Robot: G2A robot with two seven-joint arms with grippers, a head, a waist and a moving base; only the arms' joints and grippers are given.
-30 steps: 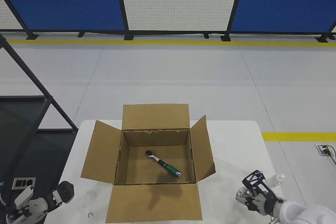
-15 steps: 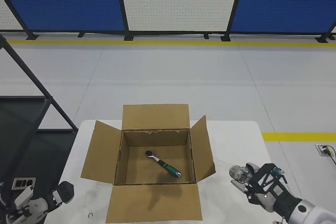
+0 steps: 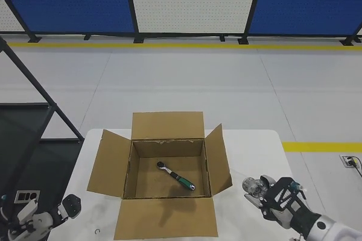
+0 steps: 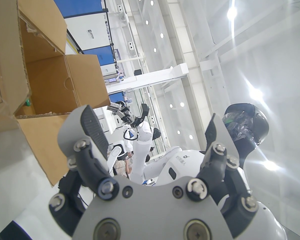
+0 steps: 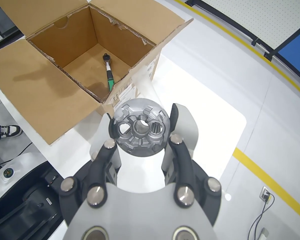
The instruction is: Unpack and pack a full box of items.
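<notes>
Right wrist view: right tool (image 5: 142, 124) grips a metal hub (image 5: 130, 116) near the box (image 5: 40, 88) (left tool (image 4: 151, 118) gapes)

Grey tool (image 5: 142, 123), black screw-studded links (image 5: 182, 156)

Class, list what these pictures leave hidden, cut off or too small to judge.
- Right wrist view: the ratchet's handle end, cut off by the box wall.
- Left wrist view: the box floor, hidden behind its near side.
- Top view: the metal part's shape, too small.
- Right wrist view: that part's far side, facing away within the right gripper.
</notes>
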